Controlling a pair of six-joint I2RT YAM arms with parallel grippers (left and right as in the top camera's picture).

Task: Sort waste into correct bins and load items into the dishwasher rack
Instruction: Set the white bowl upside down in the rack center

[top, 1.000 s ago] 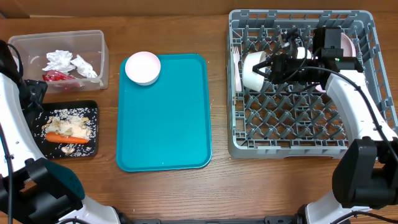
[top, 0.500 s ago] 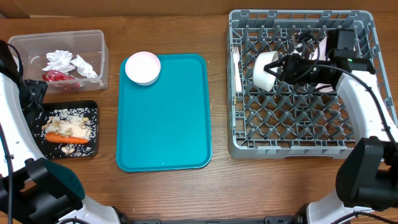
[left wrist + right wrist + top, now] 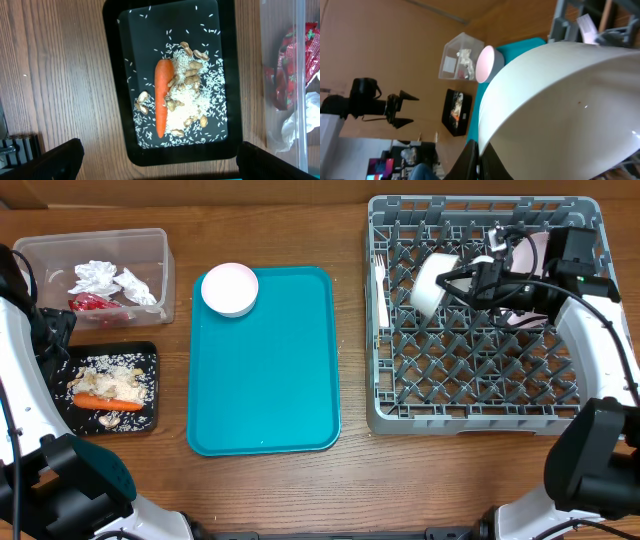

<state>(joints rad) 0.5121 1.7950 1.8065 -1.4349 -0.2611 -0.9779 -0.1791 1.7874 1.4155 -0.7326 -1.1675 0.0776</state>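
right now, clamping the right gripper (image 3: 468, 280) on the rim of a white bowl (image 3: 434, 281), holding it tipped on its side just above the back-left part of the dishwasher rack (image 3: 470, 415). pinching that rim in the right wrist view too, with one dark finger (image 3: 470, 162) pressing at the bowl's lower edge. hanging the left gripper (image 3: 160, 150) over the black tray (image 3: 112, 75) with its fingers spread wide apart, gripping nothing.

judging the held bowl as light and stiff, but glossy and so likely slippery, and probably breakable if dropped onto the pegs. taking hold at the rim, one finger inside and one outside, as being done here; reckoning that a thin purchase, and so favouring easing it down between the pegs rather than letting go from above.

counting two bowls: the white bowl in the grip and a second bowl (image 3: 230, 288) sitting upright at the back-left corner of the teal tray (image 3: 265, 380). counting one plate (image 3: 537, 252) standing in the rack behind the right arm, and one fork (image 3: 380, 280) lying by the rack's left wall. counting one carrot (image 3: 92, 398) and one heap of rice scraps (image 3: 115, 378) on the black tray. counting two crumpled napkins (image 3: 95, 276) and one red wrapper (image 3: 90, 302) in the clear tub (image 3: 150, 240). not making out a cup or a wooden stick for certain.
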